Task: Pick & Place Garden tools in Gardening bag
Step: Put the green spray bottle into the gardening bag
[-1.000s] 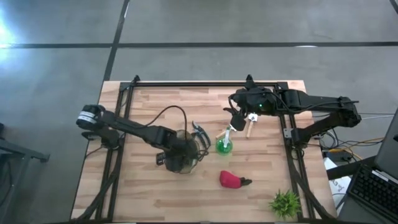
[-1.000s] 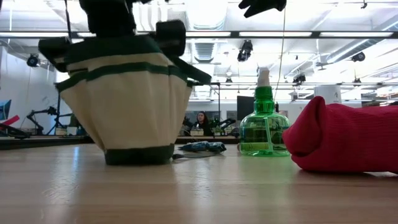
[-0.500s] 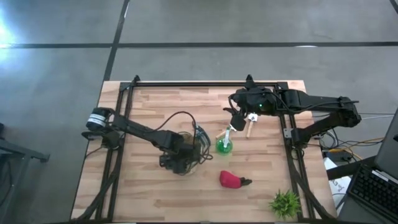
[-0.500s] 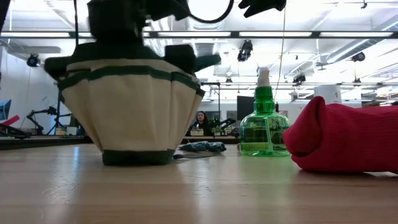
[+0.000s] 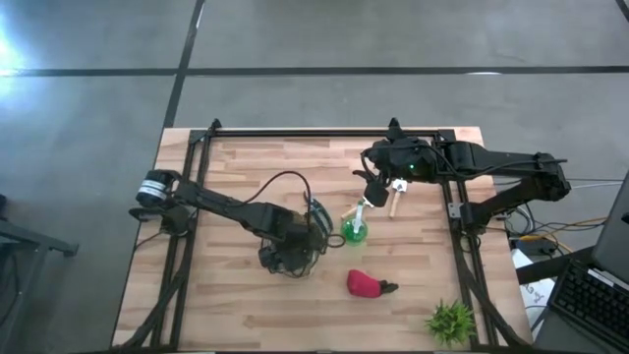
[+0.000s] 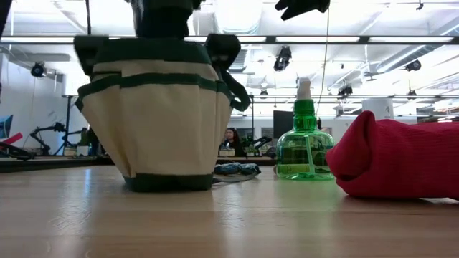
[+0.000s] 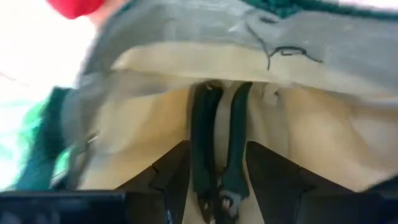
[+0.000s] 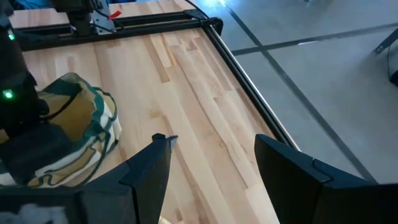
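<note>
The olive-tan gardening bag [image 6: 161, 122] with a dark green rim stands on the table and also shows in the high view [image 5: 297, 264]. My left gripper [image 5: 290, 246] reaches down into it, part open around a dark green-handled shears-like tool [image 7: 202, 155]. My right gripper [image 5: 376, 189] hovers open and empty over the far right of the table [image 8: 211, 162]. Blue-handled shears [image 5: 314, 209] lie on the table beside the bag. A red-and-black piece [image 5: 365, 284] lies toward the near edge. A wooden handle [image 5: 393, 203] lies below my right gripper. My left gripper has the tool between its two fingers [image 7: 171, 174], which stand against its two handles [image 7: 239, 149]. The fingers point down into the bag and lie along the tool. The handles point deeper into the bag; the tool's lower end is hidden by the bag's lining.
A green spray bottle [image 5: 354, 232] stands right of the bag and shows in the low view [image 6: 304, 150]. A small leafy plant [image 5: 450, 321] stands at the near right corner. Black frame rails [image 5: 187, 197] run along the table's sides. Bare wood lies left of the bag.
My left gripper has gone a little toward the table's right edge inside the bag. The bag has slid that way with it and now stands straighter, closer to the spray bottle.
</note>
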`<state>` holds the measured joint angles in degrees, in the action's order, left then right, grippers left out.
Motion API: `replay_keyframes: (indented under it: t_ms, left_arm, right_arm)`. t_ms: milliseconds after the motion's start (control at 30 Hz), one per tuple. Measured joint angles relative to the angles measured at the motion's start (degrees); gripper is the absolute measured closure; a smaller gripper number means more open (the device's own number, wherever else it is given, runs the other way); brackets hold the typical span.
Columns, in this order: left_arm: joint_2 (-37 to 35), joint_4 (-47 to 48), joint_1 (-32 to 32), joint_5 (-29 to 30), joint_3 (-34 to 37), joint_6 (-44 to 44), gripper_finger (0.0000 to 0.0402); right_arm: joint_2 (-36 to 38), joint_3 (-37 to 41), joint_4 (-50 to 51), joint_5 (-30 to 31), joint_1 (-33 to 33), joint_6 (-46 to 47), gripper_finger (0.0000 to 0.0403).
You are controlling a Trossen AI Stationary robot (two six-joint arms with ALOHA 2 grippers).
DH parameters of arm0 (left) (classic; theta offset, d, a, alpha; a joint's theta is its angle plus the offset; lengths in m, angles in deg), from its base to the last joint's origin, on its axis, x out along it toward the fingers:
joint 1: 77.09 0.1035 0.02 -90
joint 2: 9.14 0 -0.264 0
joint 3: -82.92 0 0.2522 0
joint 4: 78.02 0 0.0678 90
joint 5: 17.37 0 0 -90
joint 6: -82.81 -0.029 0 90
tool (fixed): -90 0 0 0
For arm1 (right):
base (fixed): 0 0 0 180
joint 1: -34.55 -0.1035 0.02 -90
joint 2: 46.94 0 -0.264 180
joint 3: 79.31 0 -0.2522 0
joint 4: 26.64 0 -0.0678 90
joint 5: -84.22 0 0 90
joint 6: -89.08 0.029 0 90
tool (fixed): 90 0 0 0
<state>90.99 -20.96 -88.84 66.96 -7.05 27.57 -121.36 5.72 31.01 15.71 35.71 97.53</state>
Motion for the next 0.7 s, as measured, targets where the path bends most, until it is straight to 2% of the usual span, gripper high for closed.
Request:
replay_keyframes:
  t_ms: [233,433,567,700]
  left_arm:
    - [-3.2,5.2,0.0,-1.0,-5.8,3.9,0.0241]
    - [-11.3,3.5,0.7,-3.0,-6.5,9.8,0.0244]
    - [-19.9,-1.4,2.4,-4.7,-2.9,15.9,0.0255]
    - [-30.1,-9.6,4.0,-5.2,4.4,21.6,0.0272]
  right_arm:
    - [0.0,0.0,0.1,0.0,0.0,-0.1,0.0179]
    - [0.0,0.0,0.3,0.0,0.0,-1.0,0.0179]
    - [0.1,0.0,0.7,0.0,0.0,-1.6,0.0179]
    - [0.2,0.0,3.0,0.1,-0.1,-1.2,0.0179]
